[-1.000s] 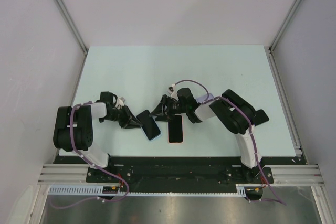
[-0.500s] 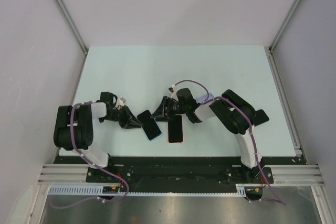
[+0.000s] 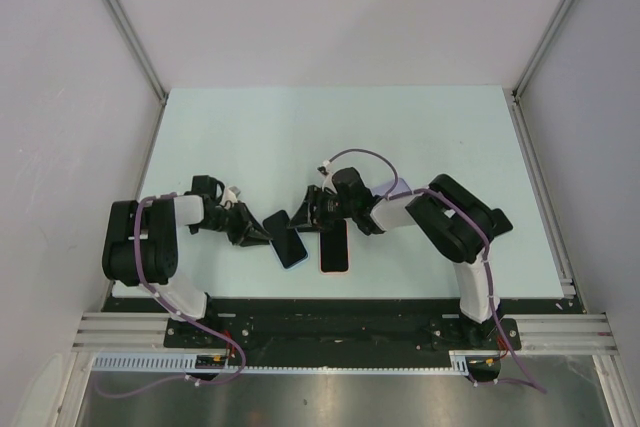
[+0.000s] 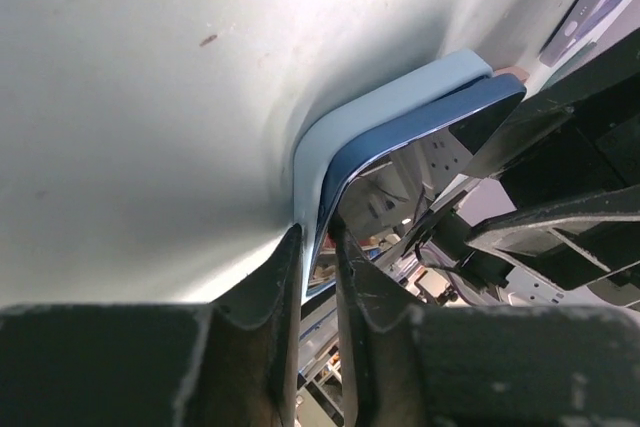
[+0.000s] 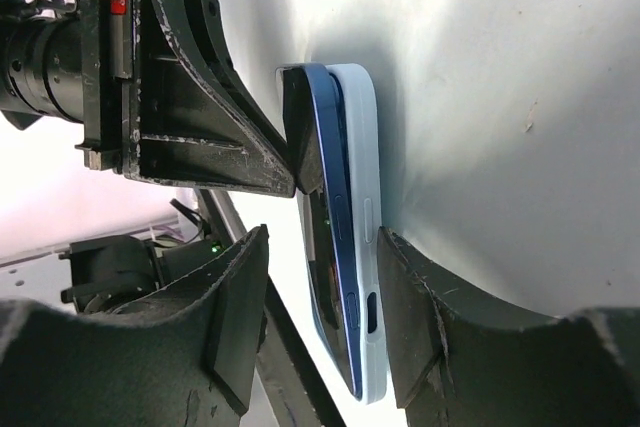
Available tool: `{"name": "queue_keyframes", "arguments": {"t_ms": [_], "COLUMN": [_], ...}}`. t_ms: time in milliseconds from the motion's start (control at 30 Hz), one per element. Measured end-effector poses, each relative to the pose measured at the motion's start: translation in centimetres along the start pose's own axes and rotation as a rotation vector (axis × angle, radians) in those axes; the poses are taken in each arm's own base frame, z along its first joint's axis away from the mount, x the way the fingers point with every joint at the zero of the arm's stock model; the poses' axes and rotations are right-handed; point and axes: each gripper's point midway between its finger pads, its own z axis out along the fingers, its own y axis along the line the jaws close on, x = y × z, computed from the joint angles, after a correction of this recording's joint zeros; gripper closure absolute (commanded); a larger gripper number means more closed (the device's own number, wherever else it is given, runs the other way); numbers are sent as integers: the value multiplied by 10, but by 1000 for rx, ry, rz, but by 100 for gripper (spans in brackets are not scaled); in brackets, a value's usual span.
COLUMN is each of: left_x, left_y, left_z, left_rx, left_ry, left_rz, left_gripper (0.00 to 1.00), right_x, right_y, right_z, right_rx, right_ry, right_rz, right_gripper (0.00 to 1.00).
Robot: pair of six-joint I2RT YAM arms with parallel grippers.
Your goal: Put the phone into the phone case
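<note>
Your left pincer (image 4: 315, 239) clamps the phone (image 4: 420, 125) by a corner, it seems, with the case (image 4: 400, 92) just behind it. Your right pincer (image 5: 320, 247) stands part shut, straddling both. The phone should feel stiff, slick and light: squeeze its long edges, not the glass.

Arms (image 3: 445, 219) black with white links; purple cables (image 3: 360, 155); scuffed black fingers (image 5: 235, 287).

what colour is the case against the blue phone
Pale blue case, with no pattern; the right wrist view shows it best.
</note>
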Motion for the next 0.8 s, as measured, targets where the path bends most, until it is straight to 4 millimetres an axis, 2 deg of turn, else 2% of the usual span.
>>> {"name": "queue_keyframes", "arguments": {"t_ms": [67, 267, 367, 433, 533, 567, 800], "left_x": [1, 4, 4, 4, 5, 5, 7], "left_y": [0, -1, -1, -2, -4, -4, -1], "left_z": [0, 3, 2, 2, 2, 2, 2], "left_rx": [0, -1, -2, 3, 12, 11, 5], "left_ry": [3, 14, 15, 18, 22, 23, 18], "left_rz": [0, 1, -3, -5, -14, -15, -20], "left_gripper": [67, 66, 57, 57, 63, 68, 87], "right_x": [2, 8, 11, 13, 15, 15, 15], "right_y": [1, 3, 2, 1, 0, 0, 1], "right_z": [-1, -3, -3, -3, -3, -3, -2], "right_rx": [15, 28, 34, 39, 44, 44, 45], "right_ry": [0, 21, 27, 34, 41, 42, 40], "right_rz": [-26, -64, -67, -64, -59, -59, -42], "right_gripper": [50, 50, 50, 50, 50, 50, 50]}}
